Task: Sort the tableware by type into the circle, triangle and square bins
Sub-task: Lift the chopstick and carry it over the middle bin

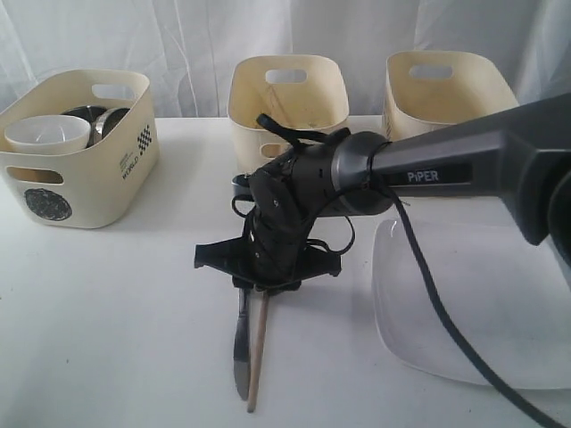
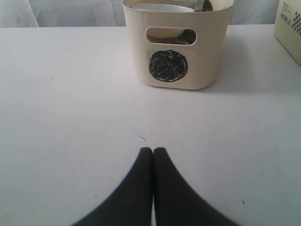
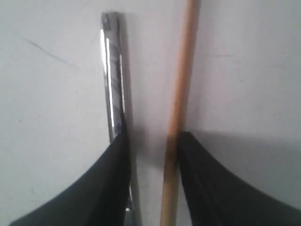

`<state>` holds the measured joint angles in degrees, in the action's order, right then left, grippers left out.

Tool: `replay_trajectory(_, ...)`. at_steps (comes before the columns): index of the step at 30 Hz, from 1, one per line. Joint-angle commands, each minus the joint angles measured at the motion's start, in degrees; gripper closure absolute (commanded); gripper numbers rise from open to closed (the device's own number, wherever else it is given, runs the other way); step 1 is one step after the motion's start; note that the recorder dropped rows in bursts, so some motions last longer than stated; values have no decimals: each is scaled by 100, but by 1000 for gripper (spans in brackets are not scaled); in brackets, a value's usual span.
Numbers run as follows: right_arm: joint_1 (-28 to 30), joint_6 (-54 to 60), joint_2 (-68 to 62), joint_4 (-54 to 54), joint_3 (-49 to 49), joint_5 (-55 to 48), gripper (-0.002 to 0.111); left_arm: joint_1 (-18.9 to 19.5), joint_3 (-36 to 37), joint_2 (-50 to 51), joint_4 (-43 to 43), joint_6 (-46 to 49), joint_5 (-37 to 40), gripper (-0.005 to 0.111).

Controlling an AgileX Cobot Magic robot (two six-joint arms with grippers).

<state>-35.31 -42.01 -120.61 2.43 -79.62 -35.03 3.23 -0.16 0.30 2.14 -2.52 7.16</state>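
My right gripper (image 1: 259,283) reaches across the middle and points down at the table. In the right wrist view this gripper (image 3: 150,139) is open, its fingers (image 3: 211,183) straddling two things that lie side by side. One is a steel knife (image 3: 113,75), the other a wooden chopstick (image 3: 181,80), with a gap between them. From the exterior, the knife (image 1: 242,357) and chopstick (image 1: 258,357) stick out towards the front edge. The large white square plate (image 1: 473,303) lies at the right. My left gripper (image 2: 153,151) is shut and empty, low over bare table.
The bin with the circle mark (image 1: 80,174) stands at the back left, holding a white bowl (image 1: 49,134) and steel vessels (image 1: 100,120). Two more cream bins (image 1: 287,98) (image 1: 446,89) stand along the back. The circle bin (image 2: 178,52) faces the left gripper.
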Motion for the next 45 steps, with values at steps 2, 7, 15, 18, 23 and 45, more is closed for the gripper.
replay_trajectory(2,-164,-231,-105,-205,426,-90,74,3,16,-30,22,-10,18,107)
replay_trajectory(7,-165,-231,-85,-179,803,126,78,3,16,-30,22,-10,18,107)
replay_trajectory(15,-67,-301,34,144,1379,661,108,3,16,-30,22,-10,18,107)
replay_trajectory(18,46,-332,236,219,1567,1000,108,3,16,-30,22,-10,18,107)
replay_trajectory(23,240,-278,485,262,1754,1155,108,3,16,-30,22,-21,18,107)
replay_trajectory(45,2242,-159,2566,997,816,3642,108,3,16,-30,22,-21,18,107)
